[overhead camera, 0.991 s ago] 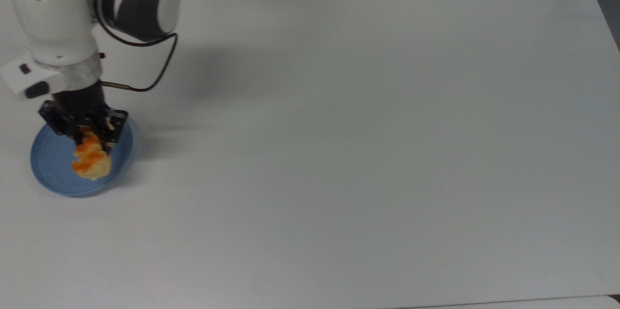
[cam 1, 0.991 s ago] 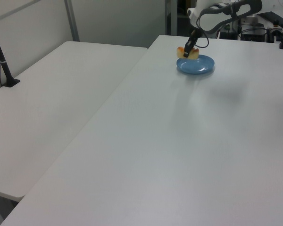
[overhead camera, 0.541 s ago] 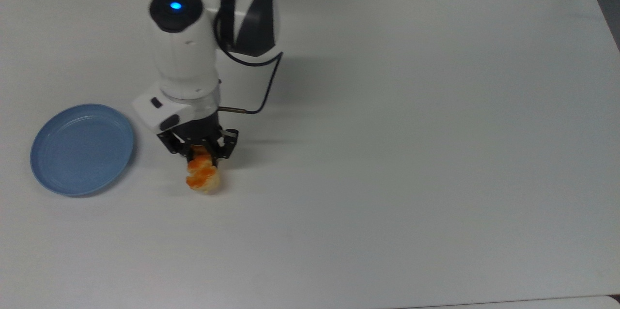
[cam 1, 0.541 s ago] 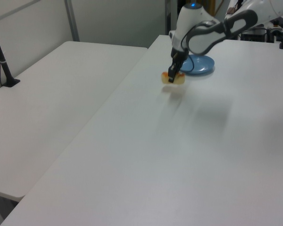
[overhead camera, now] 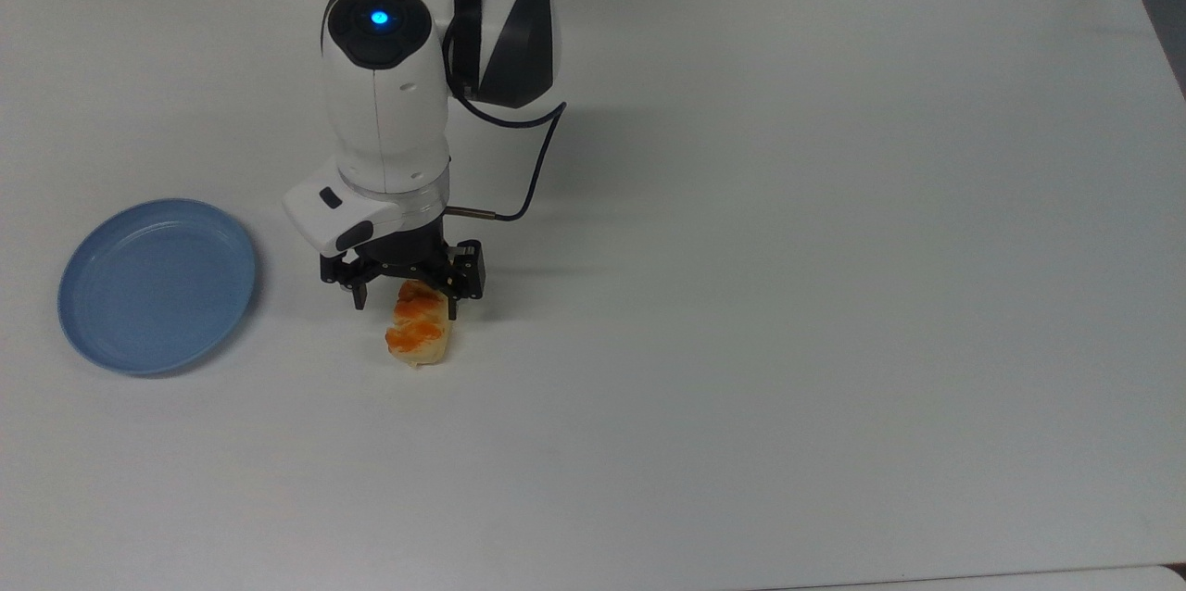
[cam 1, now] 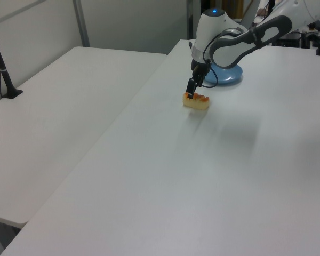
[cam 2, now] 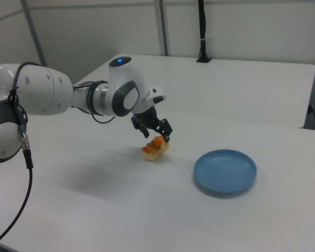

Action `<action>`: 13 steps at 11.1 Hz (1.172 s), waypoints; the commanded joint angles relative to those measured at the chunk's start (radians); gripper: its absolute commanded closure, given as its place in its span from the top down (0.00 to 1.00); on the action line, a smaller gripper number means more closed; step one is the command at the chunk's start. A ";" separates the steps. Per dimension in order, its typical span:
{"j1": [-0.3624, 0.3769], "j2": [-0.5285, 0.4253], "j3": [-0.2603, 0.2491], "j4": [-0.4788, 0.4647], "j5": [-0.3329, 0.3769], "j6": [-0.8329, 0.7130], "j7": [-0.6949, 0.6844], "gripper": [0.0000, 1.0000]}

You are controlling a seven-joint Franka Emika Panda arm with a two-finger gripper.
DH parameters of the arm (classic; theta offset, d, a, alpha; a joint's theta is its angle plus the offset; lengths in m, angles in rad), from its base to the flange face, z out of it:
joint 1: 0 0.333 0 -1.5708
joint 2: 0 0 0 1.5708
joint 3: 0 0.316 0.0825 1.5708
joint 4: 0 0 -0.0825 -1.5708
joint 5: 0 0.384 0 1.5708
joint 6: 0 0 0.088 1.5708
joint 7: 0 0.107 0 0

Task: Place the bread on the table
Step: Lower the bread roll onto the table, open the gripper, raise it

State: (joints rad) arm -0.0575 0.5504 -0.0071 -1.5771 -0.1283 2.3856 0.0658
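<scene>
The table (overhead camera: 788,295) was a plain white matte slab, smooth and bare over most of its span. The bread (overhead camera: 417,332) lay on it: a small oblong bun, pale tan at the sides with a soft, uneven crust and glossy orange glazed patches along the top, about 3 countable in the top view. It sat on the tabletop well apart from the blue plate (overhead camera: 156,283), a round, shallow dish with a raised rim and faint concentric rings, which lay toward the top view's left.

The gripper (overhead camera: 405,296) stood over the bun's far end, black fingers (overhead camera: 358,293) pointing down from a glossy white wrist housing. The 2 fingers were spread, 1 on either side of the bun. In the right view (cam 2: 156,147) the bun looked to rest flat on the table, though contact with the fingertips could not be ruled out from these angles.
</scene>
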 commanded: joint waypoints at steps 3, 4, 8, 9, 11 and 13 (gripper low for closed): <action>0.061 -0.235 -0.005 0.006 -0.007 -0.347 0.017 1.00; 0.067 -0.282 -0.005 0.006 -0.004 -0.435 0.017 1.00; 0.070 -0.438 -0.008 0.005 0.053 -0.689 0.016 1.00; 0.065 -0.473 -0.020 0.000 0.062 -0.716 0.015 1.00; 0.077 -0.483 -0.045 0.002 0.067 -0.744 0.014 1.00; 0.126 -0.484 -0.089 0.003 0.065 -0.743 0.011 1.00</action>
State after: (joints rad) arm 0.0041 0.0888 -0.0358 -1.5400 -0.0785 1.6473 0.0679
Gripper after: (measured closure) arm 0.000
